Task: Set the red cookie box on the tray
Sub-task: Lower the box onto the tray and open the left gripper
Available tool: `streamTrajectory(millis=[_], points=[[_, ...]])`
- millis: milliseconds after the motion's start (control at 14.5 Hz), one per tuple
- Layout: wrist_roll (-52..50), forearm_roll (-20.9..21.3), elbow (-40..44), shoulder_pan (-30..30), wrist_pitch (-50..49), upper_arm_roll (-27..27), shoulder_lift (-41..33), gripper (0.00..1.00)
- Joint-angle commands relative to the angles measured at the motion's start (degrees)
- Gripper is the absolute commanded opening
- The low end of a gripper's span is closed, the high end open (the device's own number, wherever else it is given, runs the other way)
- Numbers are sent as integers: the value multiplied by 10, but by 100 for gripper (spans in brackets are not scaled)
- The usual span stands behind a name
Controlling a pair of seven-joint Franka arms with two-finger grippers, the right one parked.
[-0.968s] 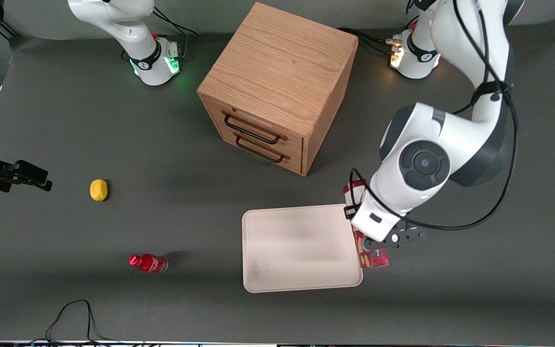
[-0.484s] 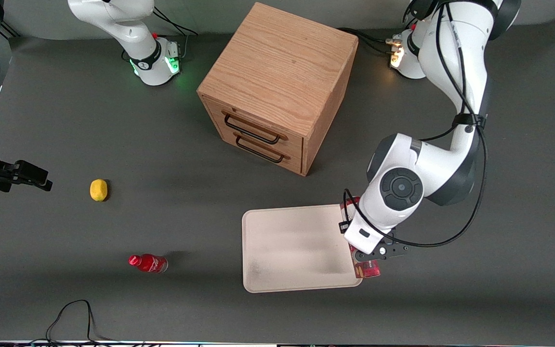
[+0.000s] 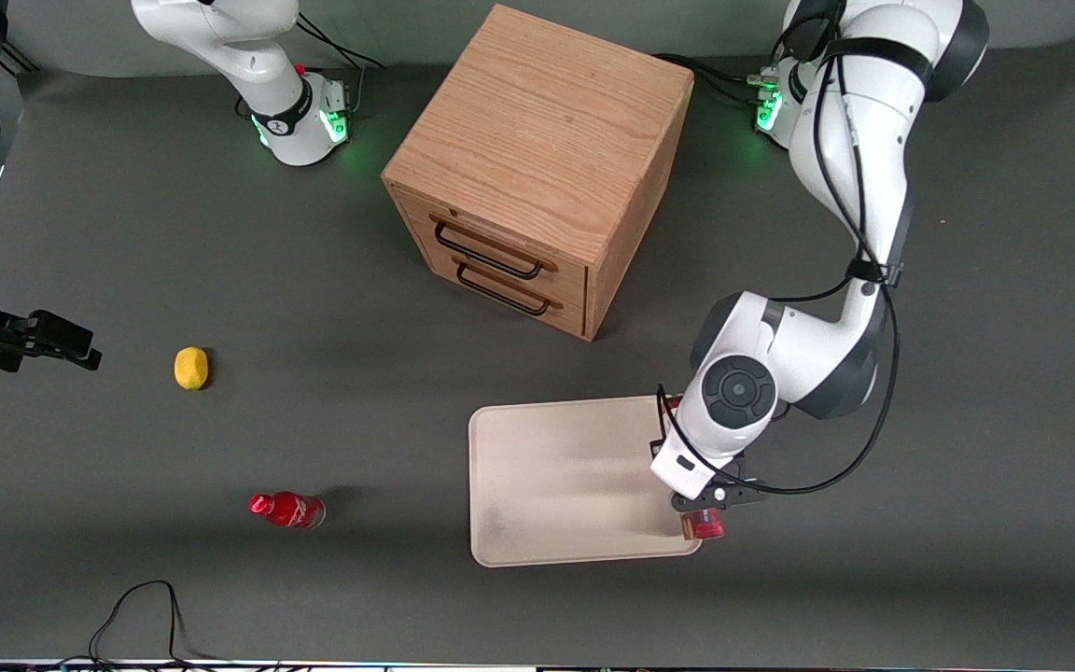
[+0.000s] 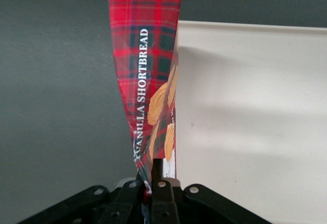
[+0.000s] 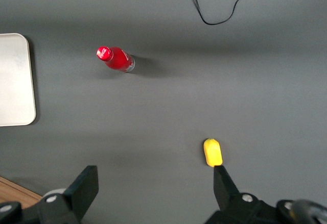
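The red cookie box (image 4: 145, 66), tartan red with cookie pictures, is pinched at one end by my gripper (image 4: 153, 180), which is shut on it. In the left wrist view the box lies along the rim of the cream-white tray (image 4: 255, 106), partly over grey table. From the front, my gripper (image 3: 701, 499) hangs over the tray's (image 3: 556, 476) edge at the working arm's end. The arm hides most of the box; only its red end (image 3: 705, 527) shows, near the tray's corner closest to the front camera.
A wooden two-drawer cabinet (image 3: 537, 159) stands farther from the front camera than the tray. A small red bottle (image 3: 287, 510) and a yellow object (image 3: 190, 368) lie toward the parked arm's end. A black cable (image 3: 141, 607) loops at the table's front edge.
The arm has lowered the box toward the tray. The box end has moved from beside the rim onto the tray's corner, and less of the box shows from the front.
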Motion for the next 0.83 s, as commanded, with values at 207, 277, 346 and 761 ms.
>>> streamTrajectory(millis=[207,277,346,761], points=[[-6,10,-4,-6,37,3,16,0],[-6,10,-6,-6,39,3,16,0],[-6,10,-7,-6,39,3,16,0],[-4,10,-8,-4,49,3,19,100]])
